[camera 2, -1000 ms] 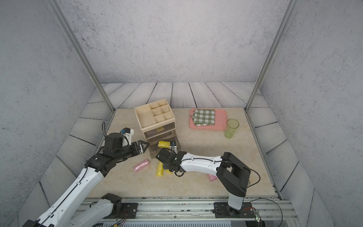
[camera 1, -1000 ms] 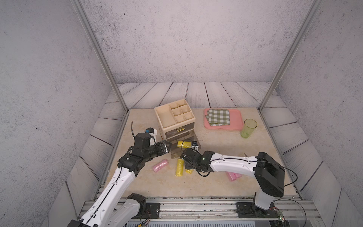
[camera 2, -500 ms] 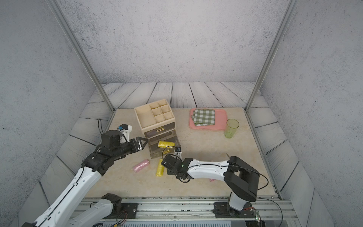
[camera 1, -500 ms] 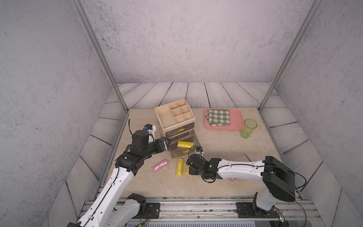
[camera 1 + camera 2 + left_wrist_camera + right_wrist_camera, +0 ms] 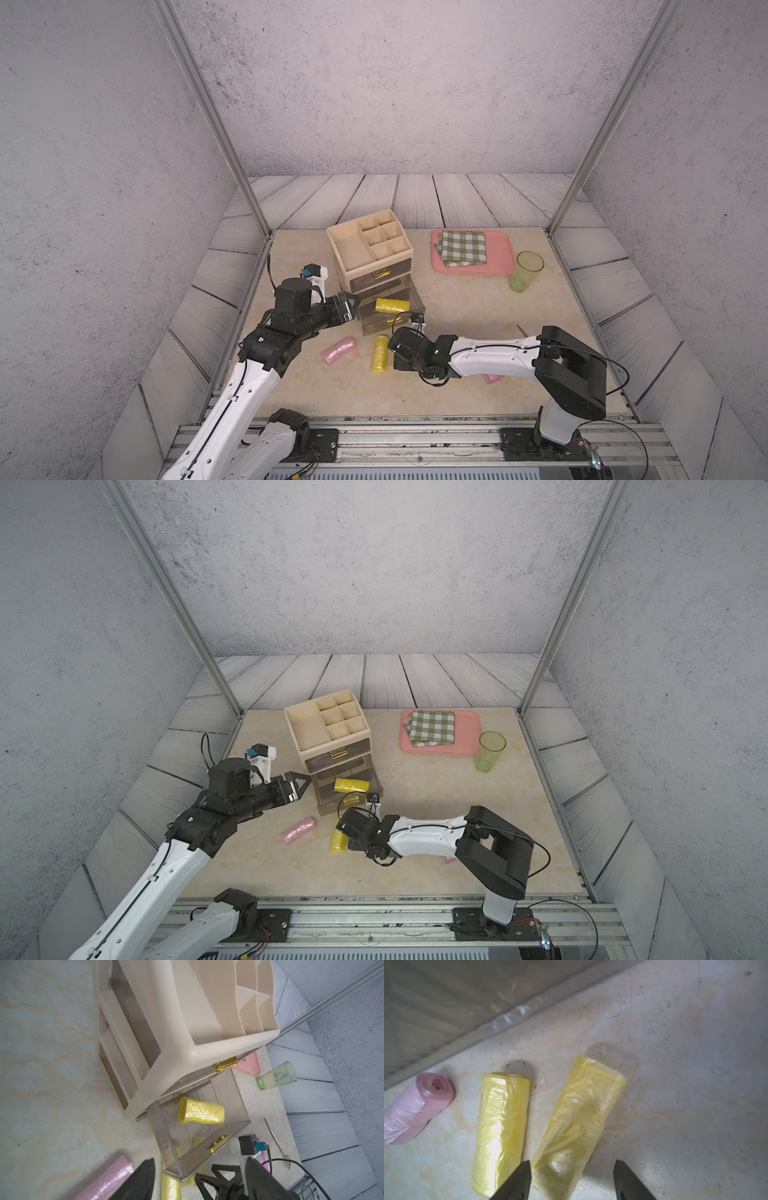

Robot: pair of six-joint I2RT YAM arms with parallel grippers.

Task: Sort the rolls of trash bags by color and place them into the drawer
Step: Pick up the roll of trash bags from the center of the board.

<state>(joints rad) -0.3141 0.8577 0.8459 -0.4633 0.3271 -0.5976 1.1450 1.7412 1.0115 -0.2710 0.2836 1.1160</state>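
**Left side.** Your left gripper [image 5: 352, 306] sits just beside the left side of the beige drawer organizer [image 5: 370, 245] and points at it. In the left wrist view its jaws stand wide, with nothing between them.

**Front of table.** A pink roll [image 5: 339, 349] lies on its side on the marble-look tabletop [image 5: 457, 307], nearer the front edge and apart from everything else. To its right, the loose yellow roll [image 5: 379, 353] lies front to back, just in front of the open drawer.

**Organizer.** The lower clear drawer [image 5: 374, 327] is pulled out. The stowed yellow roll [image 5: 392, 305] lies crosswise inside it. The upper drawer [image 5: 353, 750] is shut, and you cannot tell what it holds.

**Right arm.** Your right gripper [image 5: 572, 1161] is down near the tabletop, just right of the loose yellow roll.
- The right wrist view shows its jaws apart, straddling the near end of a flatter yellow roll [image 5: 579, 1124].
- One finger [image 5: 515, 1184] is at that roll's edge and the other stands clear, so it is not yet gripped.
- This roll is hidden under the gripper in both top views.

A second pink roll [image 5: 492, 378] peeks out from under the right forearm.

**Right, back.** A pink tray [image 5: 500, 257] carries a folded green checked cloth [image 5: 462, 248]. A green tumbler [image 5: 528, 272] stands upright just beside the tray's front right corner.
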